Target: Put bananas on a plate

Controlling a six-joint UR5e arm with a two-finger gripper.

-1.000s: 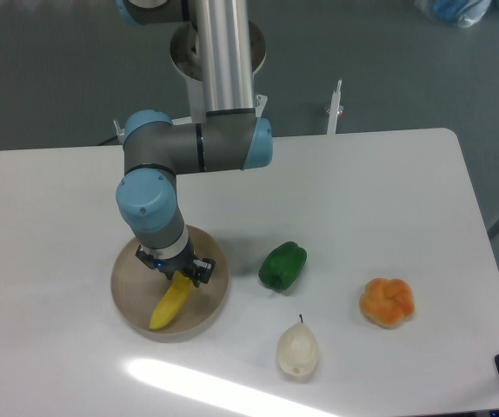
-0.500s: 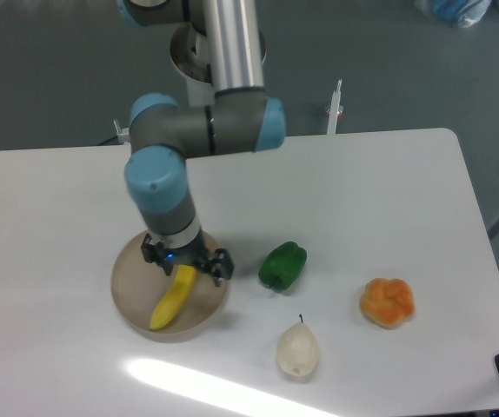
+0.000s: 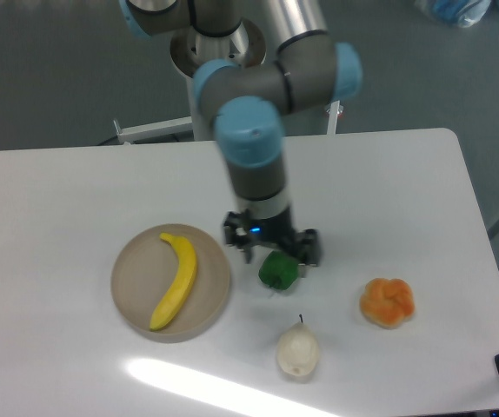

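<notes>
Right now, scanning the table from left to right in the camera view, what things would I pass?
Plate → banana lying on it → green pepper → pale pear → orange fruit.

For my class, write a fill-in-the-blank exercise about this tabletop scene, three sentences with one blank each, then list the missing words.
1. The banana lies on the ____, touching no other fruit.
2. The end effector hovers above the green ____, not above the pear.
3. The orange fruit sits nearest the table's ____ edge in the camera view.

Missing words: plate; pepper; right
</notes>
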